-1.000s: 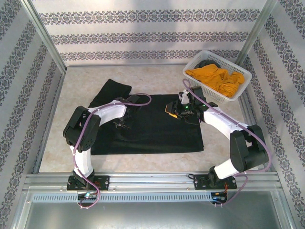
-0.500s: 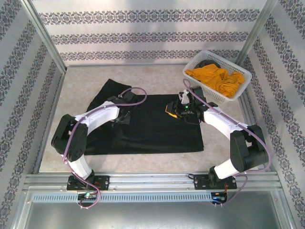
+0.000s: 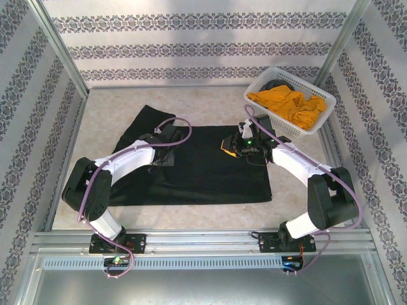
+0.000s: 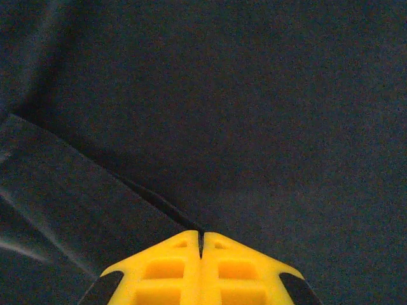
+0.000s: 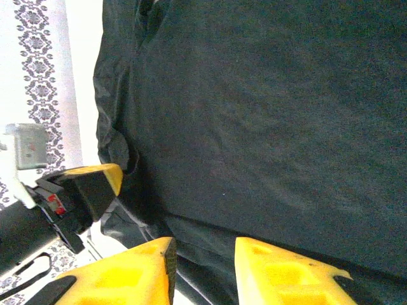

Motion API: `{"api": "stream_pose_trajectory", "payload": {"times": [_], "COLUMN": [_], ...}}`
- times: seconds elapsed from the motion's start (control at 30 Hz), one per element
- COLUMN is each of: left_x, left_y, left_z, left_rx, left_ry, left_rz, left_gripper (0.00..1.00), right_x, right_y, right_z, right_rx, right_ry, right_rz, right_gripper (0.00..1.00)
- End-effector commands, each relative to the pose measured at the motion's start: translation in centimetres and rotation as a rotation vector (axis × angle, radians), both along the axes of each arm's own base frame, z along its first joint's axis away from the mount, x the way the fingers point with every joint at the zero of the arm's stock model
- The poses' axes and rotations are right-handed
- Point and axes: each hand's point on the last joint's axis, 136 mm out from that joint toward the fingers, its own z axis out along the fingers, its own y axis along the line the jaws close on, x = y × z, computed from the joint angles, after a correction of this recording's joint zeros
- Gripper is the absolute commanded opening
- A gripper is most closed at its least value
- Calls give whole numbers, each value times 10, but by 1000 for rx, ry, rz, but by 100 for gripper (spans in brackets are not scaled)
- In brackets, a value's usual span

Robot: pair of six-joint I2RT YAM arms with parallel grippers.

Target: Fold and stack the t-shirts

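The black t-shirt [image 3: 203,168] lies spread flat mid-table, one sleeve [image 3: 147,121] pointing to the far left. My left gripper [image 3: 165,155] hovers over its left part; in the left wrist view its yellow jaws [image 4: 201,235] are pressed together with a ridge of black cloth [image 4: 146,197] running into their tip. My right gripper [image 3: 232,147] hovers over the shirt's far right area, jaws apart [image 5: 203,248] above a cloth edge [image 5: 210,254], nothing held. The mustard-orange t-shirt [image 3: 289,105] lies crumpled in the basket.
The white lattice basket [image 3: 261,88] stands at the back right, close to the right arm's wrist. Patterned walls close in three sides. A metal rail [image 3: 203,238] runs along the near edge by the arm bases. Bare tabletop [image 3: 102,121] borders the shirt.
The left arm has raised its gripper a little over the black shirt. The right arm has stayed put.
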Motion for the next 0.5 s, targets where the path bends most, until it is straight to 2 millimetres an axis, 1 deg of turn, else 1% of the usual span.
{"api": "stream_pose_trajectory", "payload": {"times": [0.0, 0.07, 0.17, 0.23, 0.3, 0.37, 0.43, 0.47], "left_x": [-1, -7, -18, -22, -21, -15, -5, 0], "left_y": [-23, -34, -43, -42, -35, -24, -9, 1], "left_z": [6, -1, -10, -10, -1, 11, 24, 29], "left_rx": [-112, -172, -222, -228, -215, -202, -210, -206], "left_ry": [-50, -24, 40, 57, 38, -4, -42, -57], "left_rz": [-61, -96, -120, -106, -69, -14, 51, 95], "left_gripper": [4, 13, 23, 30, 37, 45, 48, 48], "right_x": [-6, -7, -10, -11, -13, -13, -13, -13], "right_y": [-4, -5, -5, -6, -6, -7, -6, -4], "right_z": [4, 2, -1, -2, -5, -6, -5, -5], "right_rx": [11, 11, 11, 9, 7, 8, 12, 16], "right_ry": [-5, 0, 7, 10, 19, 21, 18, 16], "right_rz": [1, -2, -2, -5, -7, -10, -8, -3], "right_gripper": [31, 31, 30, 30, 30, 30, 30, 30]}}
